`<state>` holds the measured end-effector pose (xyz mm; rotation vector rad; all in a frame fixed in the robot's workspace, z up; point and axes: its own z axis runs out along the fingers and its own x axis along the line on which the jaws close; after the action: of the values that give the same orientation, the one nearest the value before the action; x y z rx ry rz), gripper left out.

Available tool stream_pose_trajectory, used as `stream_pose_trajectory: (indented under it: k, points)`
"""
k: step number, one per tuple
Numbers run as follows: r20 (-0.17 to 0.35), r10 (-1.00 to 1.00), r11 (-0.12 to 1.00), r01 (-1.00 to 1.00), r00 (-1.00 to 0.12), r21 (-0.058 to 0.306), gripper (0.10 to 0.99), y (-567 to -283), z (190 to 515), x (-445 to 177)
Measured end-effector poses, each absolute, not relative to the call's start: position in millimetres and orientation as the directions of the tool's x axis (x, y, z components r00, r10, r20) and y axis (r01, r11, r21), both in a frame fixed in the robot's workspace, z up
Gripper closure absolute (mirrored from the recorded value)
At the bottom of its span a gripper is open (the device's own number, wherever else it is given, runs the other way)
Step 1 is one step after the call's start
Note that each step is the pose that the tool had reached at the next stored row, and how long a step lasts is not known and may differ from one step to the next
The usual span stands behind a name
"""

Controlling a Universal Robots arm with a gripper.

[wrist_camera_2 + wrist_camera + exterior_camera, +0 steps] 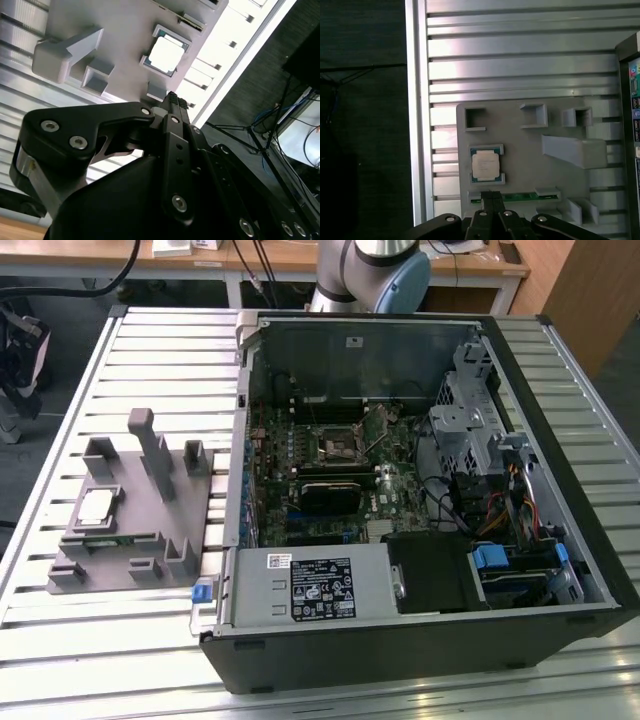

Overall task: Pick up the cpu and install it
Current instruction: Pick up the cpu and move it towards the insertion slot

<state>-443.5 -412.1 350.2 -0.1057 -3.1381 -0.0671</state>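
Observation:
The cpu (pixel 97 504), a small square chip with a pale silver top, lies flat in a framed pocket of the grey plastic fixture (pixel 143 508) on the slatted table, at the exterior view's left. Both wrist views look down on the cpu (pixel 166 53) (pixel 485 166) from well above. My gripper (pixel 492 196) (pixel 172 98) hangs over the fixture (pixel 530 145) near the chip's pocket, apart from it. Its two black fingers are pressed together and hold nothing.
An open computer case (pixel 420 640) lies to the exterior view's right of the fixture. Inside are the motherboard's empty socket (pixel 338 445), a black ribbed block (pixel 325 495), a silver labelled box (pixel 310 585) and drive cages (pixel 480 430). A green strip (pixel 520 196) sits in a fixture slot.

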Motion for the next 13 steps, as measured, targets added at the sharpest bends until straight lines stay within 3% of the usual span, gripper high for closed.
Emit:
stream_pose_trajectory:
  k: [13]
  points:
    - [0.016, 0.053, 0.997, 0.054, -0.998, 0.062, 0.980, -415, 335, -444]
